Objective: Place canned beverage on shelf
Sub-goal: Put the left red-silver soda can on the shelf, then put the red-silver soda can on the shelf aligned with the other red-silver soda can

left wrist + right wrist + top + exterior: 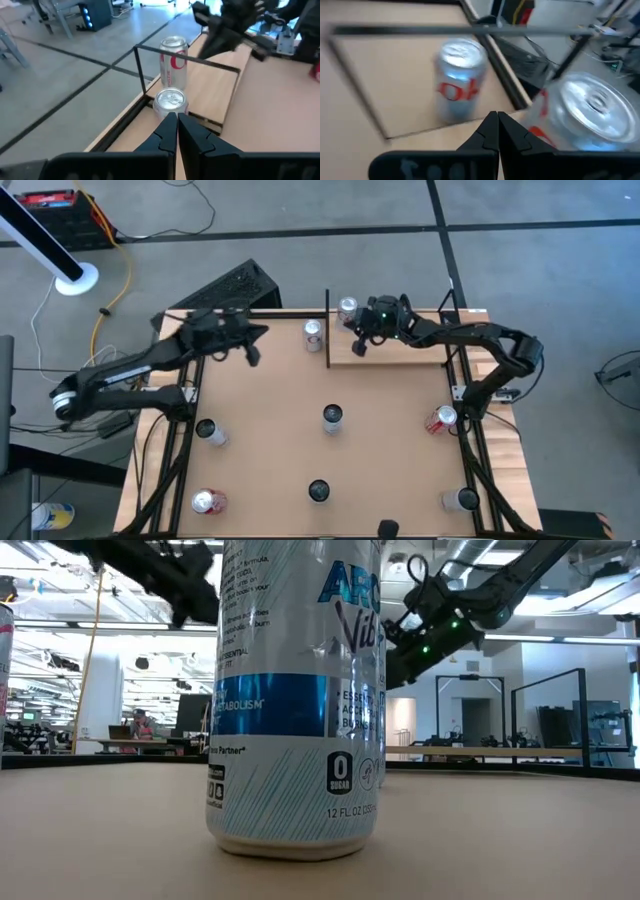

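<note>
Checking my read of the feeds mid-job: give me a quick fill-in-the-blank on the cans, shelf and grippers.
1. The can standing on the shelf is at the shelf's ____ end in the high view.
2. The right gripper, over the shelf, has its fingers ____.
3. The left gripper's fingers are ____.
4. The can just off the shelf stands on the ____.

Missing words: left; shut; shut; table

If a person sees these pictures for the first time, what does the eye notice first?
Probably the two dark arms meeting at the table's far edge: the right hand shut, hovering over the shelf beside a can standing on it. The left hand moves nearby, shut. Other cans stand scattered around the table.
</note>
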### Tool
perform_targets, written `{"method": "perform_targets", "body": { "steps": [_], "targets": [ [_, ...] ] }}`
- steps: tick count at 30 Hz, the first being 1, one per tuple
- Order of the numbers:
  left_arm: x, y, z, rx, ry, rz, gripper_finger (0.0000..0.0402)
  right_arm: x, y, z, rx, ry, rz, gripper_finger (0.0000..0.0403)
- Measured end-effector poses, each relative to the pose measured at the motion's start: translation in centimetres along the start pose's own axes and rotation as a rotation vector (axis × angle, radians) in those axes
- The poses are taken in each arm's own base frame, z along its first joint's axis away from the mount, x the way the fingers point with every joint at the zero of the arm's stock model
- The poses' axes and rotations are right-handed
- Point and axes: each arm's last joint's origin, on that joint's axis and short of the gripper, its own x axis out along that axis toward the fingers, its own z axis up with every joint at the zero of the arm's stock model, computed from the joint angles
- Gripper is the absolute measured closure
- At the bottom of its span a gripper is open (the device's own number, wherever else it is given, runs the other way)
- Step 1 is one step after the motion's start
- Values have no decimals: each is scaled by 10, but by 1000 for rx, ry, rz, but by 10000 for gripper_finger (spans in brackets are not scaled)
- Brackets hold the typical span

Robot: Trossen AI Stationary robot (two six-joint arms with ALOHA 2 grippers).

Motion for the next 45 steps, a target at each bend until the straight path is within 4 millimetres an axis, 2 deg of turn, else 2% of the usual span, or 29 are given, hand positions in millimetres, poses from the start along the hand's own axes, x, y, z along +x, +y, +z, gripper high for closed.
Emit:
{"method": "perform_targets", "body": {
  "steps": [6,10,14,19,25,29,36,45],
  "targets": [
    [47,-4,-18,37,-13,2,400,-27,24,6,-1,123,99,381],
    [73,-6,-29,69,49,-2,372,-46,42,9,-24,193,167,381],
    [93,-8,-33,104,91,-22,308,-61,56,7,-41,230,143,381],
    [109,-9,-26,103,87,-39,208,-74,69,-4,-34,238,133,381],
    [114,-5,-14,71,74,-22,102,-84,80,-16,-29,243,159,381],
    [114,0,-14,38,64,2,58,-85,81,-20,-28,223,160,381],
    [128,-2,-19,95,-11,-140,35,-82,82,-21,-21,208,157,381],
    [163,3,-54,125,-26,-182,35,-83,85,-21,-33,206,170,381]
  ]
}}
